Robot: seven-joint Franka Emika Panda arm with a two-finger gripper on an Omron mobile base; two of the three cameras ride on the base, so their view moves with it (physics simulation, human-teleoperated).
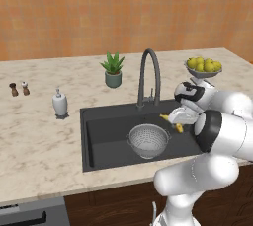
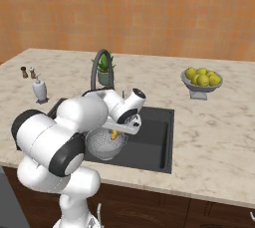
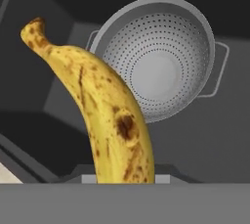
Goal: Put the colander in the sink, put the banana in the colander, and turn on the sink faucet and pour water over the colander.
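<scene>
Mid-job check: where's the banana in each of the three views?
Left base view: banana right of centre, over the sink's right part, at the gripper.
Right base view: yellow bit left of centre, above the colander.
Hand view: centre-left, large.
Shared landmark: the colander.

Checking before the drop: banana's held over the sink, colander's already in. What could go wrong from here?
1. The banana is held beside the colander, not over its middle. Released now, it would probably hit the rim or land on the sink floor.
2. It is held around its middle, but it may swing or slip as the arm moves.
3. The faucet stands close behind; a wide swing could clip it.
</scene>
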